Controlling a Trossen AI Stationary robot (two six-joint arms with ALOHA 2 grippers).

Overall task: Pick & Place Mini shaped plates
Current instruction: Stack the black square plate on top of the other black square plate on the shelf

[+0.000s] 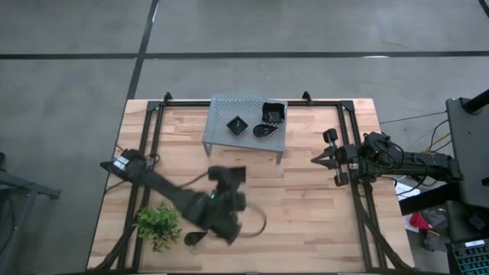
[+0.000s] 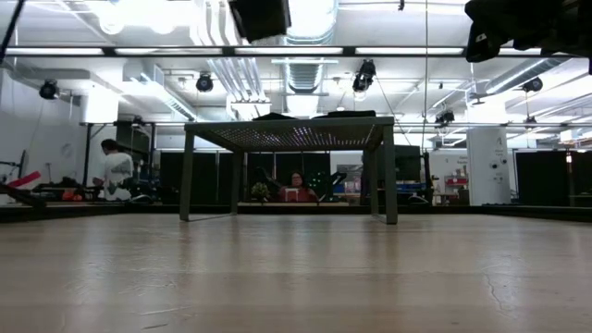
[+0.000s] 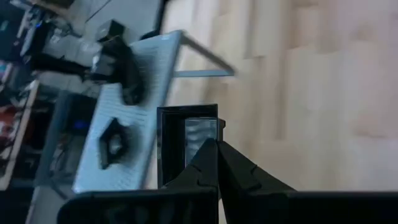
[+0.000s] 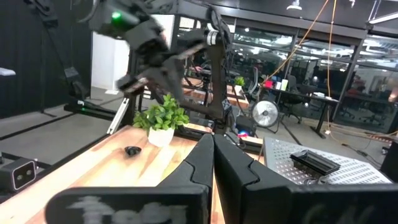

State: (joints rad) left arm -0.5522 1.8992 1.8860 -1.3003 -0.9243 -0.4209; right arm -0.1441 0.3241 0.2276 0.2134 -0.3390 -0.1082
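Seen from above, a wooden table [image 1: 306,206] is occupied by a grey perforated rack [image 1: 246,127] at its far side, on which three small black plates are set: a square one [image 1: 237,124], a teardrop one [image 1: 265,131] and a larger square one [image 1: 273,113]. The left gripper [image 1: 227,175] is raised over the table in front of the rack, its fingers clamped on a square black plate [image 1: 228,174]. A green plant [image 1: 158,224] and one more small dark plate [image 1: 194,238] are found near the front left corner. The right gripper [image 1: 317,160] is parked closed at the right side.

From table height, the rack [image 2: 289,135] is viewed level on its legs.

In the left wrist view, the closed fingers [image 3: 214,165] are pinched on the rim of the square plate [image 3: 186,140], with the rack [image 3: 134,124] beyond.

In the right wrist view, the shut fingers [image 4: 214,158] are pointed across the table toward the plant [image 4: 160,118].
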